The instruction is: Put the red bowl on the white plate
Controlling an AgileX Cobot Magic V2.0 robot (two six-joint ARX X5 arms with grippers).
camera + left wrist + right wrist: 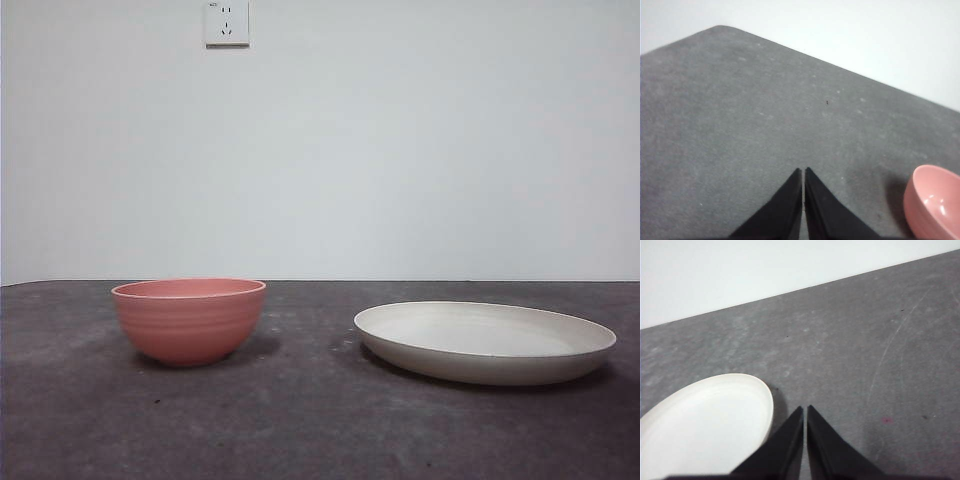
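The red bowl [189, 319] stands upright on the dark table at the left of the front view, empty. To its right, a gap away, lies the white plate [485, 340], also empty. Neither arm shows in the front view. In the left wrist view my left gripper [804, 171] is shut with nothing in it, above bare table, and the red bowl [933, 202] sits off to one side of it. My right gripper [805, 409] is shut and empty too, with the white plate [705, 425] just beside its jaws.
The grey table [320, 430] ends at a white wall. A wall socket [227, 22] sits high on that wall. A small red speck [885, 419] marks the table near the right gripper.
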